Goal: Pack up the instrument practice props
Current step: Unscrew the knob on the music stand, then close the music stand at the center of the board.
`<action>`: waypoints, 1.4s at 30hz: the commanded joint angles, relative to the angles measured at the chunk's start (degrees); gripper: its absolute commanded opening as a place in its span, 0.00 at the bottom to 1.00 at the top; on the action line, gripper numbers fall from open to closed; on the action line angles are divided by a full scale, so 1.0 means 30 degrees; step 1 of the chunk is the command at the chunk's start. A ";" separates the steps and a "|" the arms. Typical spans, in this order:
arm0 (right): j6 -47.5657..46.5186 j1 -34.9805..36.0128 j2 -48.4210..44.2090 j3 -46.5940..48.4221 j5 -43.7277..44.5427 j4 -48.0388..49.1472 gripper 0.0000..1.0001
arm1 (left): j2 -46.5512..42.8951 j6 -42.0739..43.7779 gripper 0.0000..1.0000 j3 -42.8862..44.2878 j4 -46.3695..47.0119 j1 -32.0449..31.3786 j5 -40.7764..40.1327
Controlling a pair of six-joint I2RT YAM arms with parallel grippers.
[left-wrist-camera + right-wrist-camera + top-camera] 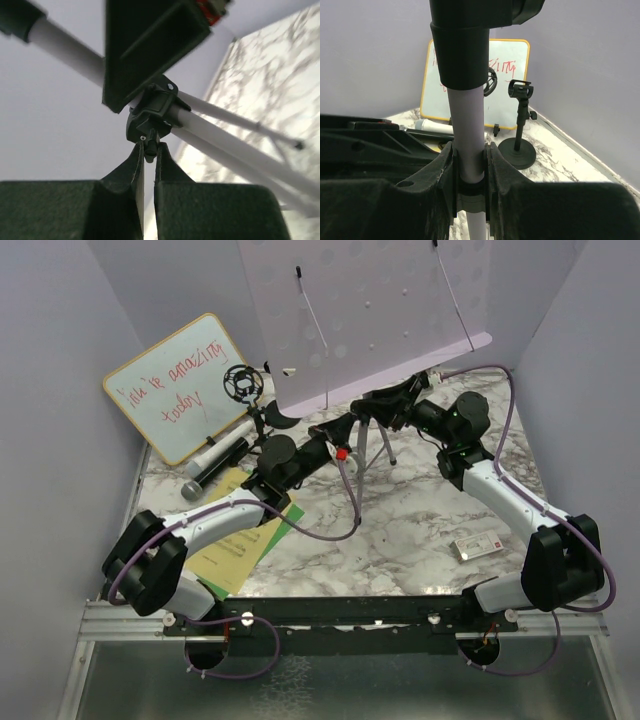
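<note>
The marble-patterned tabletop (pixel 400 530) was white with grey veins, and plain lilac-grey walls (pixel 60 360) closed it in on three sides. At about ten o'clock on the table a wood-framed whiteboard (pixel 180 385) stood tilted, its top leaning back towards the left wall. Red handwriting ran across it in two lines, reading something like "you're amazing today". Over at about four o'clock a small flat white device (pixel 480 544) lay by itself on the marble, well apart from the board, with a small red mark on its face. At six o'clock a black rail (pixel 110 615) ran along the near edge.
</note>
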 commanded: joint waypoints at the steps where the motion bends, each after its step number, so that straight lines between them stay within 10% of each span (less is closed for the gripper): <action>1: 0.0716 0.0462 0.0439 0.0180 -0.1937 -0.2093 0.01 | -0.0269 -1.2376 0.00 0.1354 -0.0715 -0.0119 -0.1452; 18: 0.0364 0.0472 0.0560 0.0252 -0.1820 -0.2413 0.01 | -0.0287 -4.7753 0.00 -0.1845 -0.1037 0.2052 -0.2898; 30: 0.0276 0.0477 0.0586 0.0303 -0.1844 -0.2564 0.01 | -0.2861 -4.4250 0.42 -0.1292 -0.3320 0.2206 -0.5082; 42: -0.0192 0.0478 0.0790 0.0426 -0.1965 -0.2884 0.01 | -0.3083 -2.9410 0.58 0.0441 -0.2061 0.2207 -0.4704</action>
